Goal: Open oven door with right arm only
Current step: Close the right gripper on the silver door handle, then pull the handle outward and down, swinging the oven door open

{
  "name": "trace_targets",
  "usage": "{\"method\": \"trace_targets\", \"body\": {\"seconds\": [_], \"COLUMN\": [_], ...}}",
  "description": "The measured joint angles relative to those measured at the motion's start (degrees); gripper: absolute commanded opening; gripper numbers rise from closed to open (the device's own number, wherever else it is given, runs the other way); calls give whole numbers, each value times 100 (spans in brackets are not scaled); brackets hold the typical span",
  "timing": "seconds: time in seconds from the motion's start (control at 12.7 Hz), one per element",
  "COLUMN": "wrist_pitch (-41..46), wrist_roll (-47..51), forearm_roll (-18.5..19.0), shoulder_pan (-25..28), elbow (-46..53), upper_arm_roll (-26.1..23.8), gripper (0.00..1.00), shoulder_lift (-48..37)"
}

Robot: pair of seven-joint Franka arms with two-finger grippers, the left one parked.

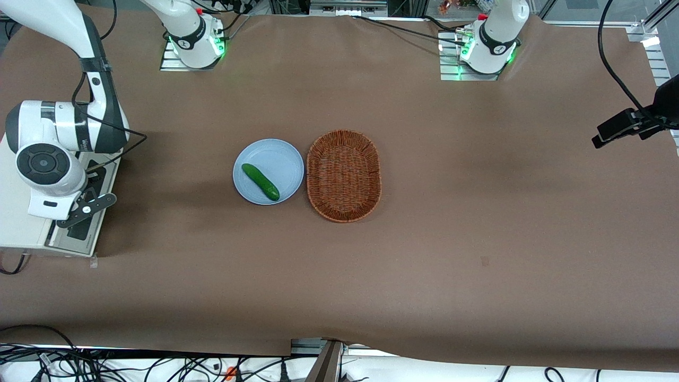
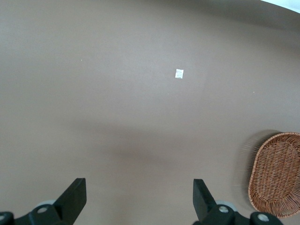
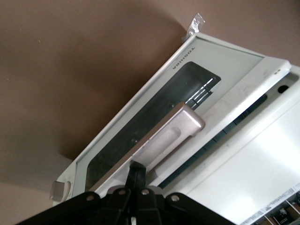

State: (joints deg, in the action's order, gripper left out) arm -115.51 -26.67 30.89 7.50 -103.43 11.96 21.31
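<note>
The oven door was seen slightly ajar on the cream-white toaster oven, which stood at the working arm's end of the brown worktop. In the right wrist view the door stood nearly upright, its glass face turned toward the middle of the worktop and its free edge at the top, close to the oven body. Its long axis ran along the oven's front, and the silver bar handle ran parallel to that axis near the free edge. A dark slot was visible between the door and the oven body.

The right arm was bent over the oven, and its hand was positioned just above the handle, close to the bar's middle. The black fingers were seen drawn together into a single narrow tip, with nothing gripped between them; whether that tip touched the bar could not be told.

Near the worktop's middle, well apart from the oven, a pale blue plate carried a green cucumber laid diagonally. A brown wicker basket sat just beside the plate, toward the parked arm's end.
</note>
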Motion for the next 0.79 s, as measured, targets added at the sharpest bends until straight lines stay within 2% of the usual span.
{"method": "trace_targets", "body": {"seconds": [0.55,0.79], "wrist_pitch": [-197,-378], "wrist_roll": [108,163], "forearm_roll": [-615,-1041], "shoulder_pan": [104,122], "elbow": [-8,-15], "upper_arm_roll": [-104,-183], "gripper": [0,0], "shoulder_lift": [103,229]}}
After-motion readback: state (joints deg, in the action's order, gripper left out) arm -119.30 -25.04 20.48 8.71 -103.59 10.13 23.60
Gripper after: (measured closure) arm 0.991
